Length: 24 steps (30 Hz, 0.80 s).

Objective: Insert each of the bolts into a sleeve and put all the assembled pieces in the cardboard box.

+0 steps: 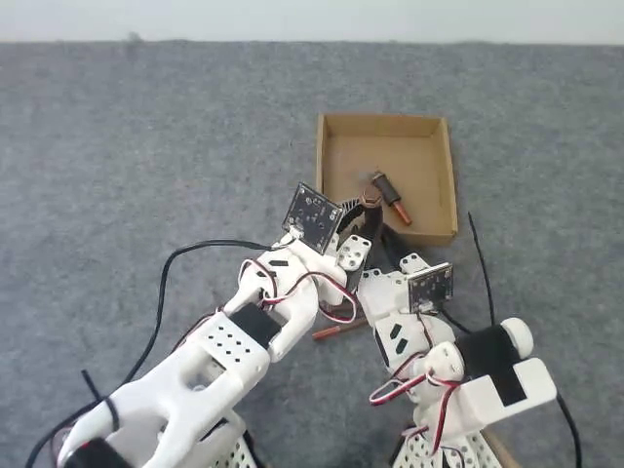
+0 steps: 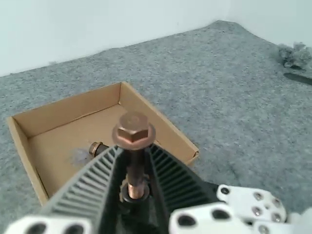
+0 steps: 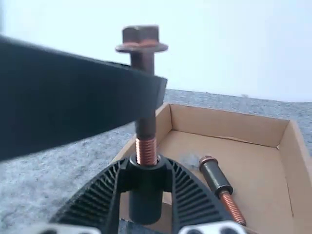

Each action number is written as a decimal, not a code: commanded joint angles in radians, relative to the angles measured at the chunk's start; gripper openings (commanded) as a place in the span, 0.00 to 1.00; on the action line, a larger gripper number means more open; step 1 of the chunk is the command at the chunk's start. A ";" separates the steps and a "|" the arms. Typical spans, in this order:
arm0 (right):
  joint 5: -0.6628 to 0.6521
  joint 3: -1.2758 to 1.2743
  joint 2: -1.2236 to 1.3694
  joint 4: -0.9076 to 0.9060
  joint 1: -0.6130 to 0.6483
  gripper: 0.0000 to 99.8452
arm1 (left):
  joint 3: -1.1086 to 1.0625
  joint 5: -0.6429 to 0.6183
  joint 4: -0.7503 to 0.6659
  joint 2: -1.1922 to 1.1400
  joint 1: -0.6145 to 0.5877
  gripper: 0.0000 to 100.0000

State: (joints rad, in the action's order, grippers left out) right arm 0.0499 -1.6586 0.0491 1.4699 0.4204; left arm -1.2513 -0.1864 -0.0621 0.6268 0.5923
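With my left hand [image 2: 134, 152] clamped on the copper hex-head bolt [image 2: 133, 132] and my right hand [image 3: 146, 168] closed round the black cylindrical sleeve [image 3: 145, 197], both just beside the brown cardboard box [image 3: 229, 124], I'd line shaft with bore and press straight, never forcing a tilt.

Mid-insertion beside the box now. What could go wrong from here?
1. Copper thread of the bolt shows above the sleeve, so it is not fully seated. If the left gripper releases now, it may tip out or jam askew in the right gripper.
2. Both grippers work close to the cardboard box; a swing could shove it.
3. A loose bolt lies on the table near both grippers and could get knocked away.
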 commanded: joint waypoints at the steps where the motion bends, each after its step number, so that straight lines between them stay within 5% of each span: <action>1: 0.000 -0.023 -0.007 0.005 -0.016 0.01 | -0.033 0.003 0.002 0.002 0.017 0.01; 17: 0.000 -0.023 -0.007 0.005 -0.018 0.01 | -0.162 0.003 0.000 0.002 -0.017 0.02; 24: 0.000 -0.023 -0.004 0.005 -0.025 0.01 | -0.188 0.000 0.002 0.011 -0.017 0.26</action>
State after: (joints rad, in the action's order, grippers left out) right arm 0.0483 -1.6586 0.0537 1.4668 0.4158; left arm -1.3955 -0.1941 -0.0713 0.6437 0.5692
